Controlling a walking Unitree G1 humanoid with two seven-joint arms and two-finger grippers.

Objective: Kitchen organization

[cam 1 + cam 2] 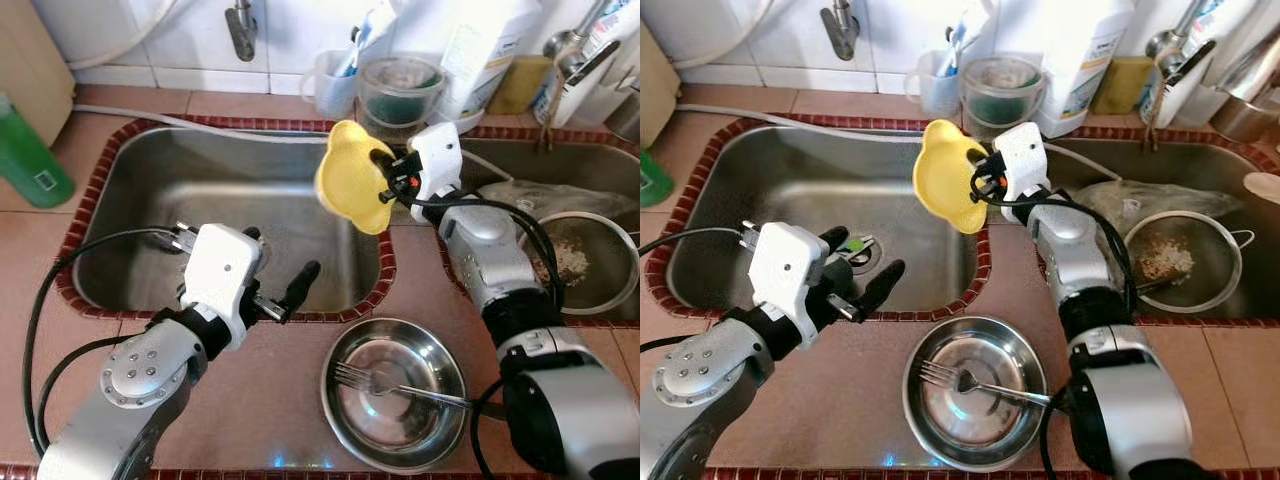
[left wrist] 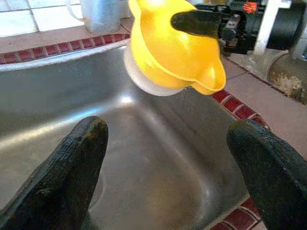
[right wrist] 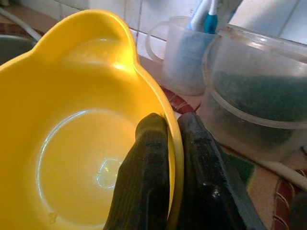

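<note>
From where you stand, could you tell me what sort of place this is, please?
Most likely a home kitchen, at the sink counter. A steel double sink is set in a tiled counter under a tap, a steel bowl holds a fork, and the right tool holds a yellow bowl.

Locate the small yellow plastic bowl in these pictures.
The small yellow plastic bowl is held by its rim in the right gripper, tilted on edge above the right rear corner of the left steel sink basin.
</note>
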